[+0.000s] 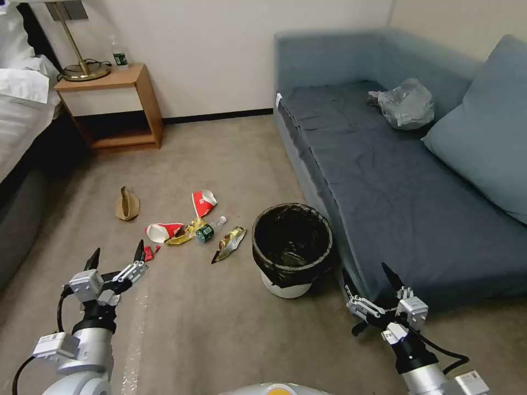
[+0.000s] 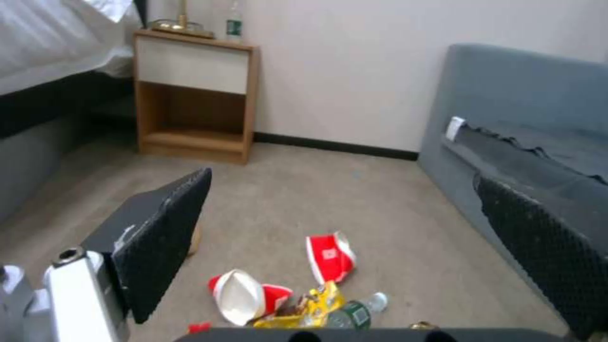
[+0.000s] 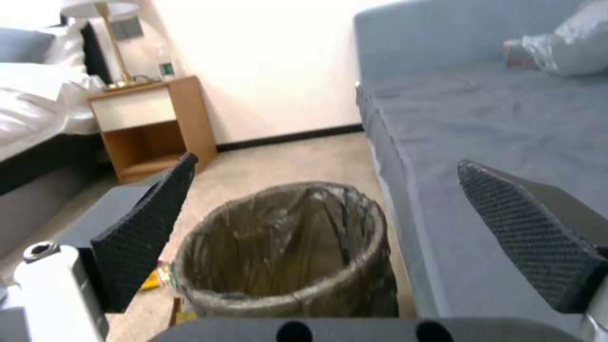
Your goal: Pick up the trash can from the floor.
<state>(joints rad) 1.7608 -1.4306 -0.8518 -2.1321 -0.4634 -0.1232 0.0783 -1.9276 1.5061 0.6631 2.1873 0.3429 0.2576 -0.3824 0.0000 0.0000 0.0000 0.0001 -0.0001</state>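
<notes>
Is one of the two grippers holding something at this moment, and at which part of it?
Nothing is held. The left gripper and the right gripper are both open and empty; the trash can stands untouched on the floor.

Sofa point(image 1: 406, 186) (bag point(image 1: 407, 104) atop), perhaps crumpled cups point(image 1: 204, 202)

A hotel-style bedroom.
A bed point(image 1: 22, 104) with white linen lies at 10 o'clock, a wooden nightstand point(image 1: 112, 104) with a brass lamp point(image 1: 79, 55) at 11, a blue-grey sofa point(image 1: 406, 181) at 2, on tan carpet point(image 1: 219, 329).
</notes>
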